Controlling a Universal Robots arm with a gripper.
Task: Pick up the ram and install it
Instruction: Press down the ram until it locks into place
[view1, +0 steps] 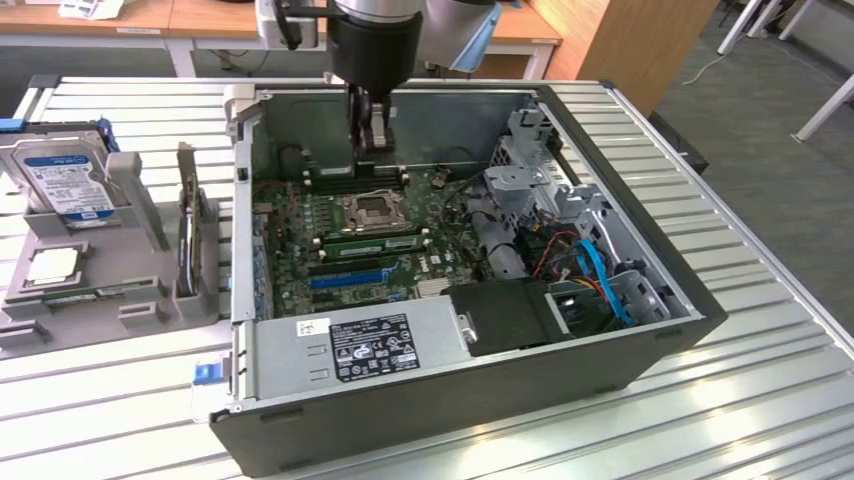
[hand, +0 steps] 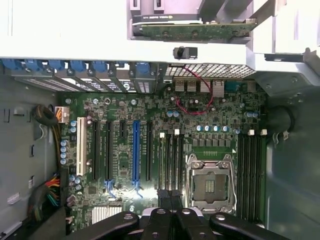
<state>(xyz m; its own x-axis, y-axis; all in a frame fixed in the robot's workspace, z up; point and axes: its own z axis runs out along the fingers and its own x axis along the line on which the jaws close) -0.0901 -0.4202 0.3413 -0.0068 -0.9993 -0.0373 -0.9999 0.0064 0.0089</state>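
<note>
**Gripper up above the near slots**

Case (view1: 441, 400) lies open on its side in the exterior view, and I look down onto the board. Nearest, green ram (view1: 371, 240) sits in the slots just this side of the socket (view1: 370, 210). My gripper (view1: 378, 150) has its fingers pressed together, holding nothing, with the tips well above the near slots. I cannot tell if the stick under them is fully seated.

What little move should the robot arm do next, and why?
Probably a gentle push straight down. The shut gripper stands inside the computer case, right over the green ram in the slots beside the empty processor socket, and I cannot tell whether the stick is fully seated.
</note>
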